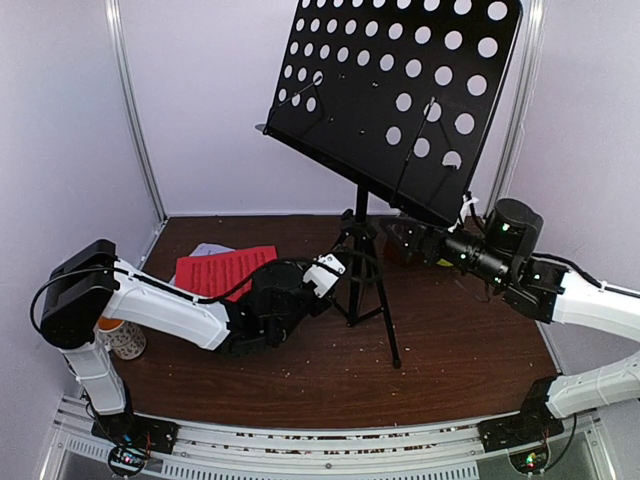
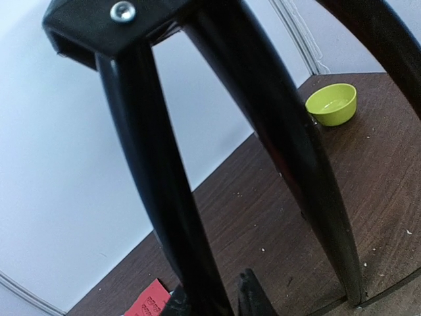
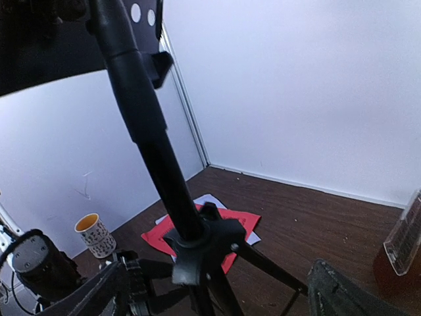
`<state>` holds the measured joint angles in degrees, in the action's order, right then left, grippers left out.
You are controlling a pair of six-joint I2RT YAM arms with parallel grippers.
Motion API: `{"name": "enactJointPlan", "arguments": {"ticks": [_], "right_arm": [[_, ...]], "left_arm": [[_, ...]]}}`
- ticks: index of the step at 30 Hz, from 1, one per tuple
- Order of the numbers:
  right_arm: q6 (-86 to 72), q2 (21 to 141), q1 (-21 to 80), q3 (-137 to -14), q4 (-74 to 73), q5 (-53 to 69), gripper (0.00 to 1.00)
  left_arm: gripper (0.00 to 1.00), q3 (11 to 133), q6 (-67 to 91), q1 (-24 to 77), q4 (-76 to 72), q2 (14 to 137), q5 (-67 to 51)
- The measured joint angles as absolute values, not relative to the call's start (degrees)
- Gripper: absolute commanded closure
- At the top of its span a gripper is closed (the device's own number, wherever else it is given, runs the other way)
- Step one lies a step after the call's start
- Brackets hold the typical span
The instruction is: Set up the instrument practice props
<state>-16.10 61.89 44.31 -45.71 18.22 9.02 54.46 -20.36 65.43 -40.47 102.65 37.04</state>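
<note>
Straddling a leg of the music stand with the left jaws, grip impossible to tell, and spreading the right jaws wide, likely to steady it.

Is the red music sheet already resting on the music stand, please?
No, the red sheet lies flat on the table beside the music stand.

White shell panels over black joints on the left arm and the right arm, with bulky black cylinder motors at shoulder and wrist. Thin black cable looped along each; small green lights on the black bases. Dark, rough-surfaced fingers on the right gripper.
</note>
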Motion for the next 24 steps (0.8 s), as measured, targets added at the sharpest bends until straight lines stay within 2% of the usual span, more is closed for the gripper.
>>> {"name": "enactJointPlan", "arguments": {"ticks": [5,11,15,20,24], "right_arm": [[-16.53,57.01,43.9,-38.81,17.98,6.94,0.03],[-17.26,54.65,43.9,-31.48,17.78,6.35,0.03],[-17.37,53.93,43.92,-27.75,17.67,6.37,0.03],[-16.97,55.02,44.34,-25.96,17.23,7.31,0.04],[-16.71,57.98,44.86,-24.82,18.5,8.6,0.1]], "left_arm": [[0.52,52.86,-21.02,65.58,-36.27,101.1,35.05],[0.4,48.62,-18.65,65.34,-32.51,97.82,30.17],[0.32,43.59,-14.46,63.44,-30.65,93.8,22.5],[0.3,38.48,-9.02,57.14,-29.34,90.13,10.59],[0.34,38.13,-6.57,53.82,-28.88,90.02,4.29]]}}
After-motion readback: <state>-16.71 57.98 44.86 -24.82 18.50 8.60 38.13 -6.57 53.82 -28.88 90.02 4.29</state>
